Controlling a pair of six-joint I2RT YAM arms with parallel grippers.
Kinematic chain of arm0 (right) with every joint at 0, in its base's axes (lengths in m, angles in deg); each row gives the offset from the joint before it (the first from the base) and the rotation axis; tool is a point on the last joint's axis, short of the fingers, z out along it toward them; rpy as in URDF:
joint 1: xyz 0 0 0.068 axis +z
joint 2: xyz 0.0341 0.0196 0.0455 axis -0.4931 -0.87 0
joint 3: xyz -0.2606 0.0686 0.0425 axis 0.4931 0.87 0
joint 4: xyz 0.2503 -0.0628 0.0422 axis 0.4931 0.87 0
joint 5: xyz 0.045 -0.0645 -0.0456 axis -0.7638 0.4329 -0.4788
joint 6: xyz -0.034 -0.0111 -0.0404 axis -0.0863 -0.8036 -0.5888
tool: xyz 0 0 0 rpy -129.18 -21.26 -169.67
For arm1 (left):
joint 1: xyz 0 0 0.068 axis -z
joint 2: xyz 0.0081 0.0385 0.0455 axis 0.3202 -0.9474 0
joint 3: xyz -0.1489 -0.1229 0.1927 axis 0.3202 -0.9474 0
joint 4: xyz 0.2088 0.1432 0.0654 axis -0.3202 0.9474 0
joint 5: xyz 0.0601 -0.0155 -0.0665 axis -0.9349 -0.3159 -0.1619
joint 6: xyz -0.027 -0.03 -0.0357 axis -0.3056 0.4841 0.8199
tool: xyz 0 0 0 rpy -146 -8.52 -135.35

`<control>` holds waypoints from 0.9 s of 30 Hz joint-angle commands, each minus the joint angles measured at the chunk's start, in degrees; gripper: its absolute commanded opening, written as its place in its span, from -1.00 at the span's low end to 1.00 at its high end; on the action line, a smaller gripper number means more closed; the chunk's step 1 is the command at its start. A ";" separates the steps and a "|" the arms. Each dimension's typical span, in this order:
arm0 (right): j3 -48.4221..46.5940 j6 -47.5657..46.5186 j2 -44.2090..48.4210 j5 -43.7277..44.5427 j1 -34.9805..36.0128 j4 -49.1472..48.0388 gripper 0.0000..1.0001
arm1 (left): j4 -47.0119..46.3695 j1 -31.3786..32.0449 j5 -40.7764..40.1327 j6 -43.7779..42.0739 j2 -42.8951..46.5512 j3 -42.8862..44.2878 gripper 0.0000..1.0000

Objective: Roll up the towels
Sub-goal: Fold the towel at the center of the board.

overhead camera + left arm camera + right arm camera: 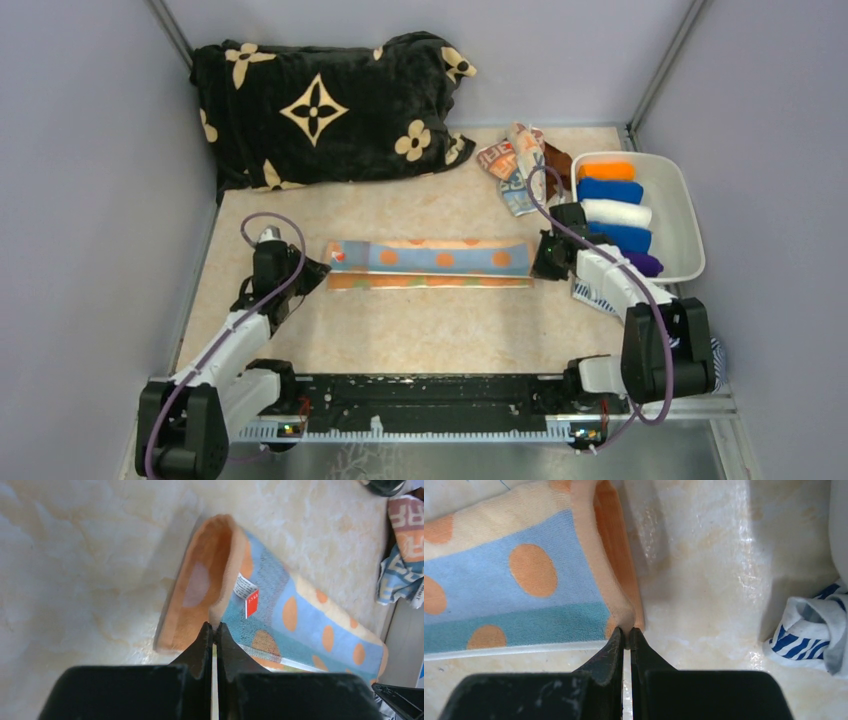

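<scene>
While the towel (pixel 430 260) lies folded, left gripper (pixel 213 628) clamped on its lifted end, right gripper (pixel 626 633) clamped on the other.

Top cam: high, behind arm bases, looks down & fwd over whole table (pixel 400 335), far off. Left wrist cam: v. close, looks past left gripper (pixel 213 627) onto left end of the long towel (pixel 300 615). Right wrist cam: same, past right gripper (pixel 625 630), onto its right end. All 3 share that towel.
</scene>
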 commanded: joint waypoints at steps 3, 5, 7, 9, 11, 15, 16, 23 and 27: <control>5.91 3.20 1.42 2.18 -0.91 -5.42 -1.00 | -0.84 -0.81 0.46 2.42 -0.17 -4.60 -1.00; 6.74 3.54 -0.02 2.11 -0.92 -7.18 -1.00 | -1.71 -0.86 0.60 2.85 -1.48 -5.34 -1.00; 6.87 3.55 -1.56 1.80 -0.88 -8.59 -1.00 | -2.10 -0.81 1.47 3.14 -2.82 -5.69 -1.00; 6.66 3.49 -2.55 1.91 -0.94 -8.75 -1.00 | -1.88 -0.81 1.95 3.23 -3.44 -5.75 -1.00; 6.72 3.36 -2.74 2.08 -0.93 -8.68 -1.00 | -1.43 -0.83 1.58 3.29 -3.08 -5.98 -1.00; 6.77 2.97 -2.21 1.92 -0.91 -8.31 -0.97 | -0.48 -0.86 0.01 3.28 -1.86 -6.74 -0.93; 6.67 2.93 -2.08 1.81 -0.92 -8.14 -0.88 | -0.09 -0.78 0.19 3.41 -1.56 -6.71 -0.86; 3.62 1.34 1.20 2.34 -0.95 -4.56 -0.33 | 6.80 -0.85 0.35 3.21 3.59 -4.67 -0.11; 0.46 0.21 4.30 4.26 -0.91 -1.59 -0.12 | 11.43 -0.84 -1.01 1.68 8.90 -2.37 0.12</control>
